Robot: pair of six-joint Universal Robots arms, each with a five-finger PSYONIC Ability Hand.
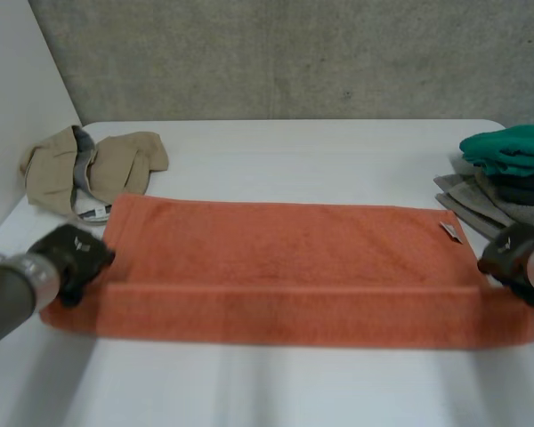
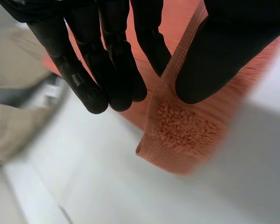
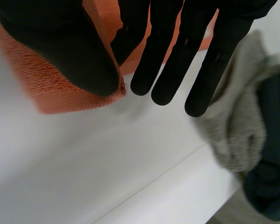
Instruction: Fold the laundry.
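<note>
Head view gives us the orange towel [image 1: 285,267] spread lengthwise across the white desk [image 1: 294,151], its near strip folded over, with beige clothing [image 1: 89,169] and a stacked pile [image 1: 507,173] near its far corners. We see the left robot hand [image 1: 76,253] pinching the towel's left end between thumb and straight fingers, the right robot hand [image 1: 514,253] pinching its right end likewise.

Orange towel [image 1: 285,258] stretched lengthwise, left to right, terry pile up, and its near long edge is doubled over into a flat band along the front. Small white tag [image 1: 449,231] by the far right corner. Beige garment [image 1: 98,165] crumpled far left; folded stack [image 1: 507,182], green on top, far right
</note>
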